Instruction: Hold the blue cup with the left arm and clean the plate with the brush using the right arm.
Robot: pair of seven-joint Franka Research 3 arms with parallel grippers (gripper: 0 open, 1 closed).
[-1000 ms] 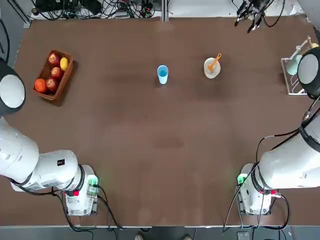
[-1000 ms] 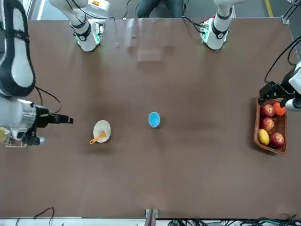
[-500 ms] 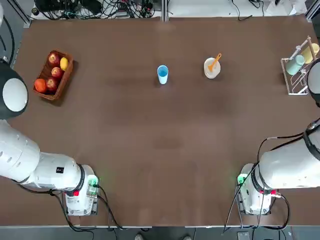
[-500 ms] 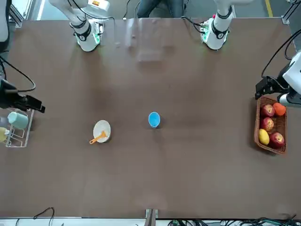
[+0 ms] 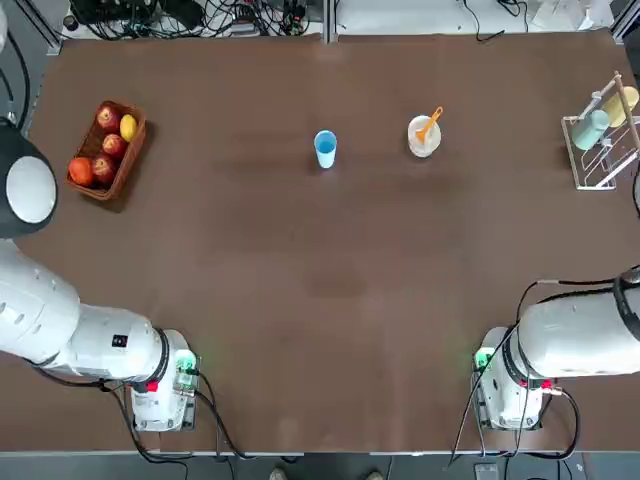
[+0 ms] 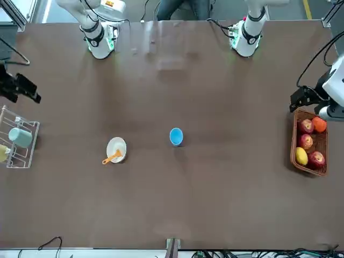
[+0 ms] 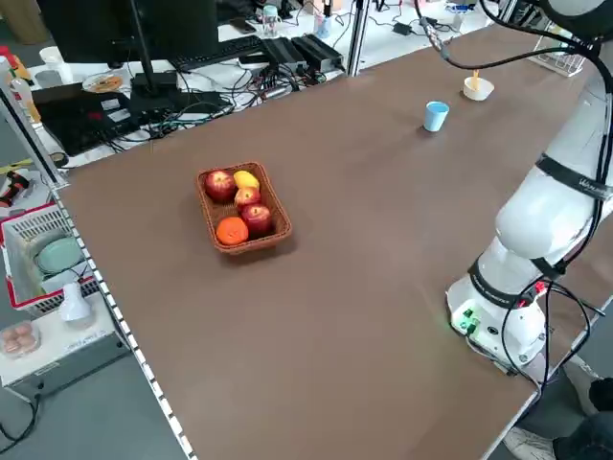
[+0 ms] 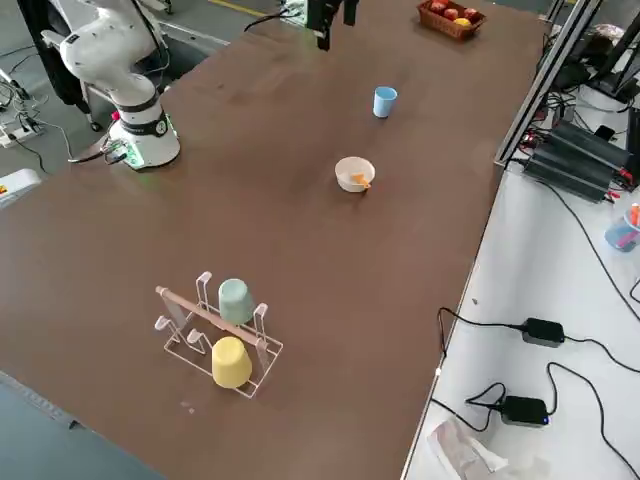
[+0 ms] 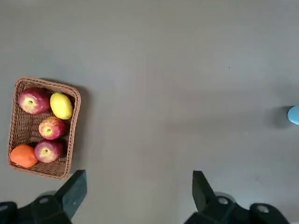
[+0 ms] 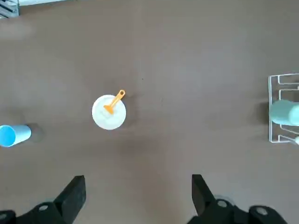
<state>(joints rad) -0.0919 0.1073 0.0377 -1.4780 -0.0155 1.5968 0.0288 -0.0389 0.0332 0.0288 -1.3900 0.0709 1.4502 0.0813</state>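
Observation:
The blue cup (image 5: 325,148) stands upright near the table's far middle, with nothing touching it. To its right sits the plate (image 5: 423,137), and the orange brush (image 5: 430,123) lies in it with its handle over the rim. My left gripper (image 9: 138,173) hangs open and empty high above the table's left side; its wrist view shows the fruit basket and the cup (image 9: 294,115) at the picture's edge. My right gripper (image 10: 138,177) is also open and empty, high over the right side. Its view looks down on the plate (image 10: 109,112), brush (image 10: 114,101) and cup (image 10: 14,135).
A wicker basket of fruit (image 5: 105,150) sits at the far left. A white wire rack (image 5: 600,135) with a teal and a yellow cup stands at the far right edge. The arm bases (image 5: 165,390) (image 5: 510,390) stand at the near edge. Cables lie beyond the far edge.
My right gripper has risen and shifted a little, uncovering the rack. The left arm has shifted slightly toward its base. Cup, plate and brush have not moved.

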